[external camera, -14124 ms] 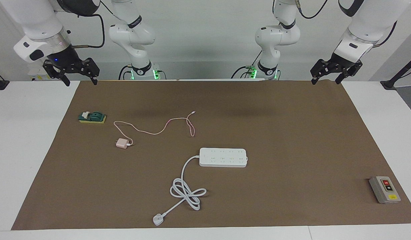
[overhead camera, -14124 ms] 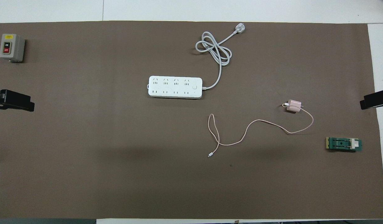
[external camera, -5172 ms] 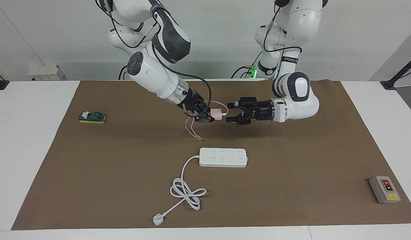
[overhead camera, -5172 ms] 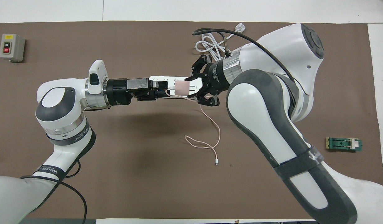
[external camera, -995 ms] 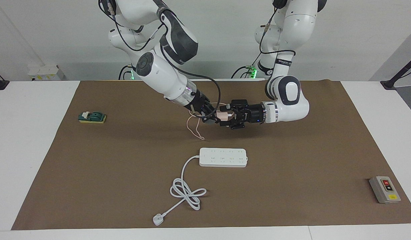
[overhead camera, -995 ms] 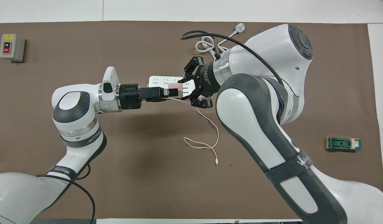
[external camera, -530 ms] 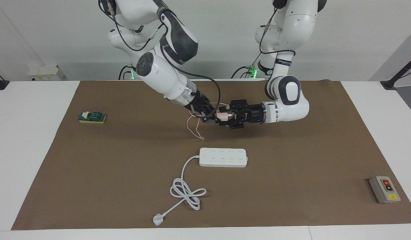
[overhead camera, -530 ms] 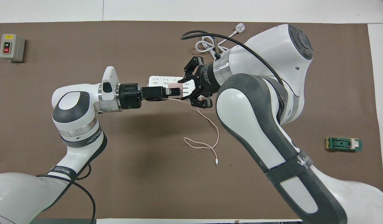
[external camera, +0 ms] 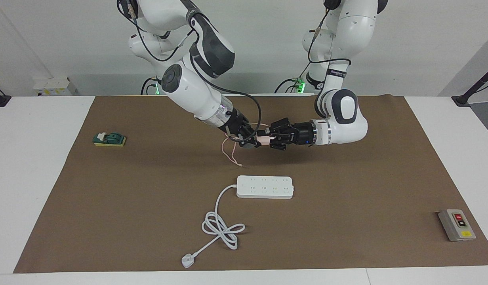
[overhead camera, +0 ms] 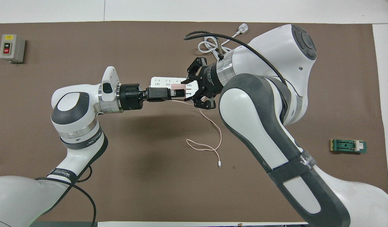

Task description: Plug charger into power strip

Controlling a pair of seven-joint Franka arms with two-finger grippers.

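- The charger (external camera: 263,139) hangs in the air over the middle of the tabletop (external camera: 347,190), between both grippers; its cable droops to the mat.
- The right gripper (external camera: 252,143) has its fingers closed on the charger, and the left gripper (external camera: 270,140) has its fingers clamped on it too.
- The handover looks due: the right should let go only once the left's grip is firm.
- The power strip (external camera: 265,187) lies just below, nearer the tabletop's edge farthest from the robots; the prongs need to point down before descent.

A robotics lab: two white robot arms (external camera: 196,99) mounted at a table (external camera: 30,158) with a brown mat (external camera: 347,178), bare white walls
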